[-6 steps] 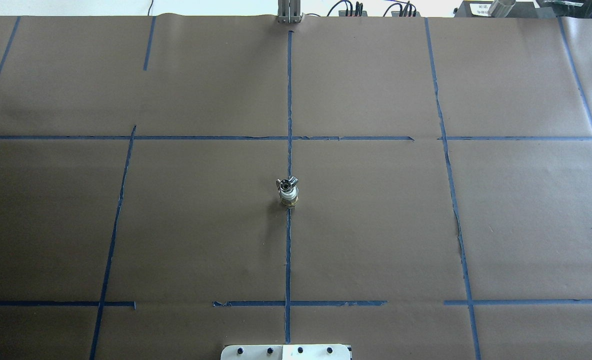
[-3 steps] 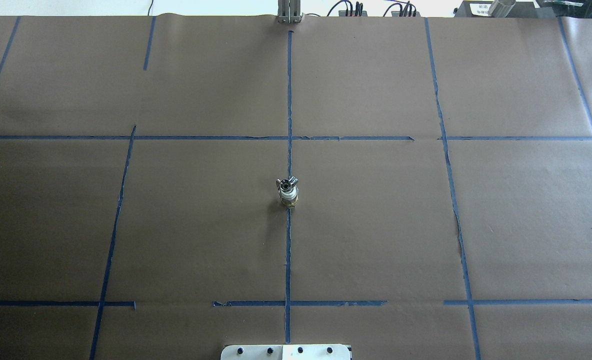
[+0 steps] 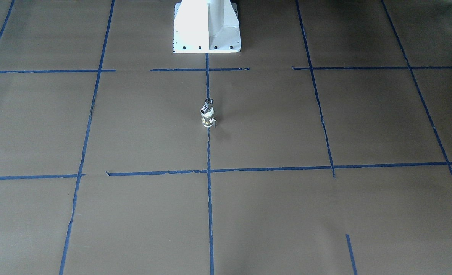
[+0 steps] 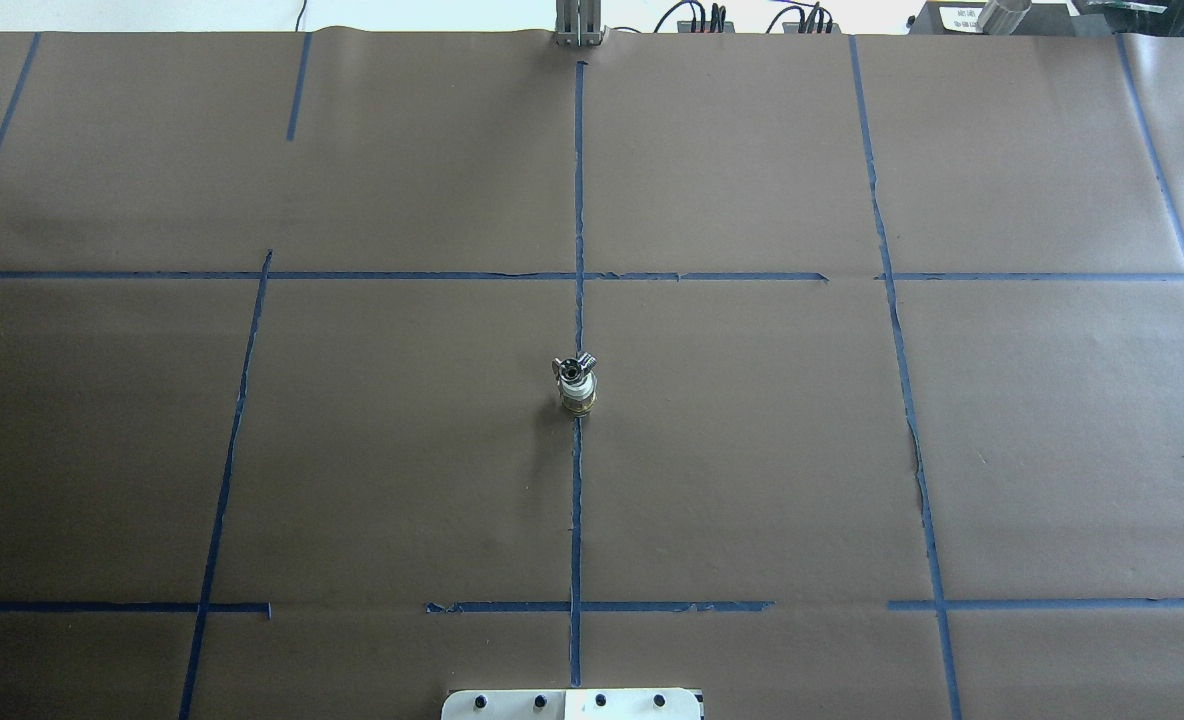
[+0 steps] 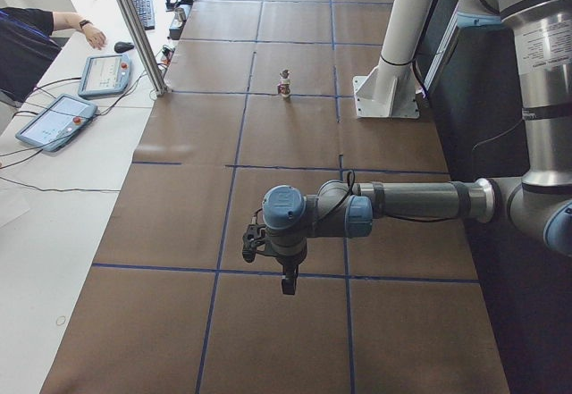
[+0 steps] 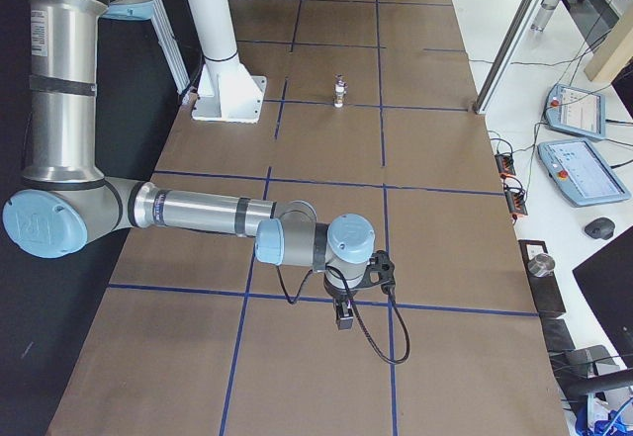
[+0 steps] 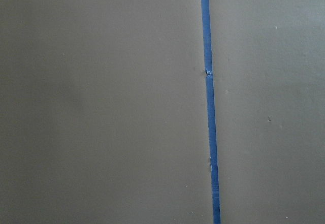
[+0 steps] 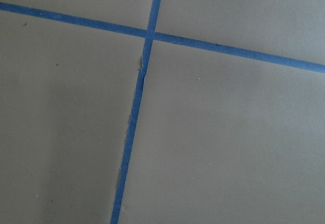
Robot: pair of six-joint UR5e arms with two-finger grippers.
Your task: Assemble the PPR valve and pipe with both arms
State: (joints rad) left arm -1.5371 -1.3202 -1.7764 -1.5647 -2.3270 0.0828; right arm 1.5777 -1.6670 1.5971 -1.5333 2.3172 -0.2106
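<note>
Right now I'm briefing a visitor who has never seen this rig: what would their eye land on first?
A lone little stack at the centre of the brown table: the PPR valve stands upright on the middle blue tape line, the silver pipe on top. Then the left arm and the right arm, each reaching low over the table's opposite ends, far from it.

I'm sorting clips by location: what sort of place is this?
Most likely a robotics lab workcell: a jointed robot arm over a table papered brown with a blue tape grid, and teach pendants on the white side bench.
</note>
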